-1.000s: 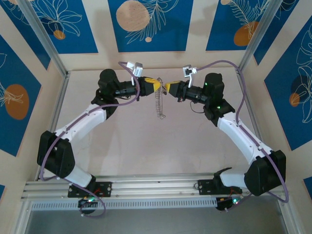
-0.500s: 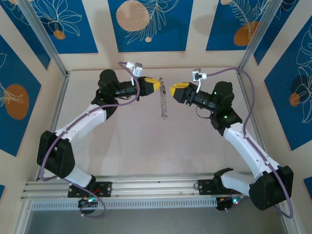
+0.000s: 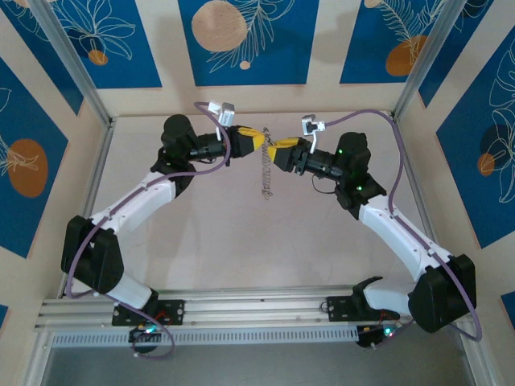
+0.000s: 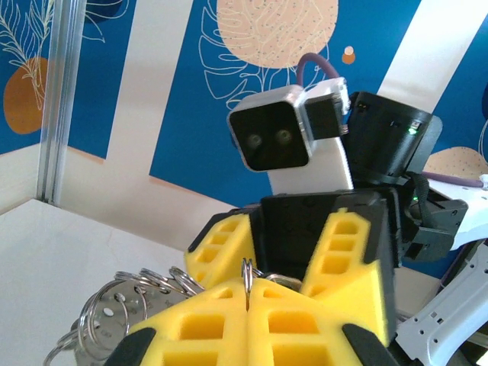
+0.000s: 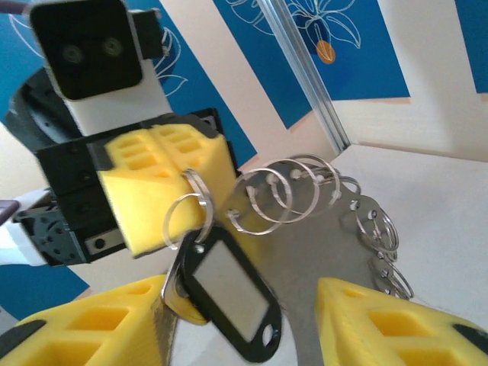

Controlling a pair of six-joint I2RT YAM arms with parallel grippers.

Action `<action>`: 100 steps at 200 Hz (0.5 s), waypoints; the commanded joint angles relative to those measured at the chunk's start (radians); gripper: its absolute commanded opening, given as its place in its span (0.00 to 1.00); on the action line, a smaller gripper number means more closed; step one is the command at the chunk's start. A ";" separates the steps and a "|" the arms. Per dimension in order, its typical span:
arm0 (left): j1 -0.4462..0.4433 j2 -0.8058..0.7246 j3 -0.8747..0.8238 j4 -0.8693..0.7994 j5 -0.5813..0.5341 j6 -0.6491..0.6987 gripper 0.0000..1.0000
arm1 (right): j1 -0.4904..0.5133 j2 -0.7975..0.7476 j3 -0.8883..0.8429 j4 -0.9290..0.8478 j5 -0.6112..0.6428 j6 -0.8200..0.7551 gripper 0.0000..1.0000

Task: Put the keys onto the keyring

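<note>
- Left hand – fingers pressed together, pinching a wire ring of the keyring, which dangles above the desk.
- Right hand faces it, just beside, fingers spread.
- The key – black tag, brass tip – sits between those spread fingers, just below a ring at the left hand's fingertips.
</note>
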 commanded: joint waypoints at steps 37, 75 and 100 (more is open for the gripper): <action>-0.007 -0.023 -0.020 0.094 -0.013 -0.035 0.00 | 0.010 0.003 0.015 0.041 -0.010 -0.023 0.10; -0.006 -0.032 -0.037 0.124 -0.039 -0.039 0.00 | 0.011 -0.013 -0.004 0.017 -0.009 -0.035 0.00; -0.006 -0.031 -0.042 0.168 -0.044 -0.063 0.00 | 0.012 -0.015 -0.025 0.015 -0.008 -0.036 0.00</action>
